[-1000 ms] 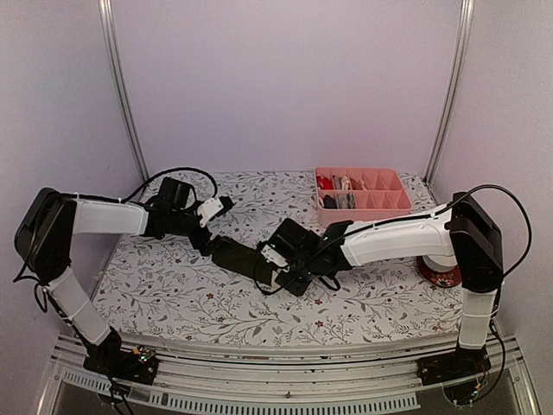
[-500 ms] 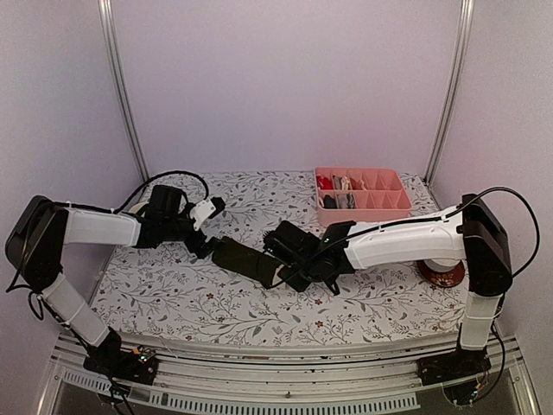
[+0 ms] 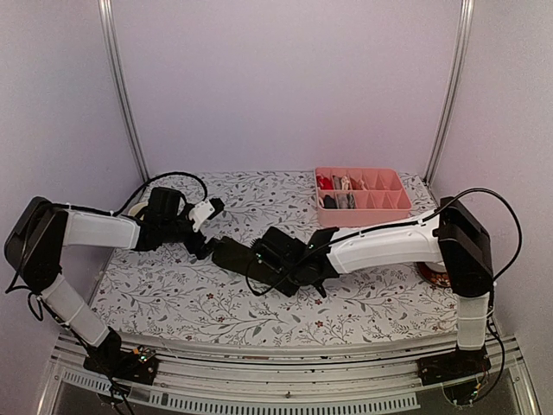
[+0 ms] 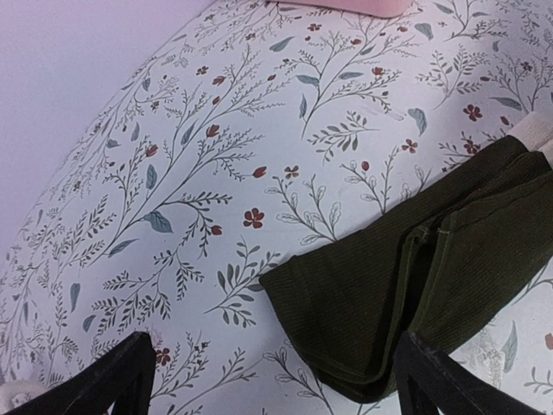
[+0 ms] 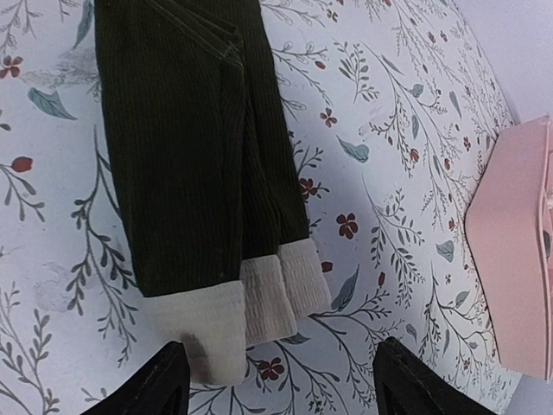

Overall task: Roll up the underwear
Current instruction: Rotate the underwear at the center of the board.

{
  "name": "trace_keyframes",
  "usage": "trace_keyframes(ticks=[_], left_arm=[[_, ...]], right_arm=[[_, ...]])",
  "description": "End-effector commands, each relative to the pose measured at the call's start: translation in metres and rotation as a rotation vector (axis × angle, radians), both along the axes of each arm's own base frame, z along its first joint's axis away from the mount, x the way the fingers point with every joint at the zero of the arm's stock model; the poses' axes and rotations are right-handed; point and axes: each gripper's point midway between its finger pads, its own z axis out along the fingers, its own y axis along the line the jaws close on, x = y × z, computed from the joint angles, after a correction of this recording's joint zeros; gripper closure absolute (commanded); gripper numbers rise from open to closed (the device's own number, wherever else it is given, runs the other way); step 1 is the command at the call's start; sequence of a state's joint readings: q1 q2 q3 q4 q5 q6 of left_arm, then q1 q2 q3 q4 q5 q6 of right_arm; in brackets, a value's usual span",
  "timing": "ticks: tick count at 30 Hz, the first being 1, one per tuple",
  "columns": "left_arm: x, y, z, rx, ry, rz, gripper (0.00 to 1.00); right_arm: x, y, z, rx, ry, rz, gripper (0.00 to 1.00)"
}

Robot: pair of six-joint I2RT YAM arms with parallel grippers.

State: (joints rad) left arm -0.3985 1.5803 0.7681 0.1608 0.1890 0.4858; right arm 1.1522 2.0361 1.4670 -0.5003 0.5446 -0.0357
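The underwear point(image 4: 389, 285) lies folded between left gripper point(image 4: 276, 373) and right gripper point(image 5: 282, 377), both spread; pink tray point(image 3: 365, 213) holds garments point(image 3: 337, 184) in left compartments.

The left arm point(image 3: 95, 229) rose from its base at the near left corner, bent sharply at the elbow on the far left, and ran its white forearm level towards the middle. There the left gripper point(image 3: 206, 244) pointed down and inward with its jaws spread wide, both black fingers point(image 4: 112, 380) showing at the bottom corners of the wrist view. The right arm point(image 3: 389, 242) stood upright from its base on the right, folded at the elbow and reached long and low across to the centre, where the right gripper point(image 3: 270, 264) hovered near the left one, jaws parted and dark fingertips point(image 5: 164, 380) well apart.
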Motion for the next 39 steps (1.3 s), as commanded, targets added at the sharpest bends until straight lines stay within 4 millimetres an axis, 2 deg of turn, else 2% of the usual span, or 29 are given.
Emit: trace_keyframes(ticks=[1,4,9,16,21,26,30,36,39], left_arm=[[0.002,0.004,0.005,-0.011,-0.021,0.012,0.01],[0.0,0.003,0.005,-0.014,-0.02,0.007,0.02],[0.0,0.003,0.004,-0.013,-0.018,0.004,0.01],[0.0,0.002,0.003,-0.012,-0.017,0.001,0.02],[0.0,0.003,0.001,-0.008,-0.01,0.004,0.02],[0.0,0.002,-0.001,-0.006,-0.007,0.001,0.01],[0.0,0.003,-0.003,-0.002,0.0,0.003,0.01],[0.001,0.004,-0.005,0.003,0.0,0.007,0.01],[0.001,0.003,-0.006,0.003,0.003,0.006,0.02]], right_arm=[[0.03,-0.015,-0.001,-0.041,-0.048,-0.064,0.25],[0.041,-0.023,-0.001,-0.04,-0.05,-0.085,0.26],[0.05,-0.025,-0.004,-0.045,-0.047,-0.08,0.26],[0.054,-0.022,-0.023,-0.067,-0.009,-0.055,0.26],[0.062,-0.039,-0.045,-0.124,0.037,-0.091,0.26],[0.071,-0.055,-0.049,-0.143,0.045,-0.137,0.26],[0.079,-0.054,-0.037,-0.155,0.017,-0.148,0.24],[0.098,-0.06,0.018,-0.16,-0.122,-0.22,0.12],[0.099,-0.065,0.04,-0.141,-0.154,-0.251,0.07]])
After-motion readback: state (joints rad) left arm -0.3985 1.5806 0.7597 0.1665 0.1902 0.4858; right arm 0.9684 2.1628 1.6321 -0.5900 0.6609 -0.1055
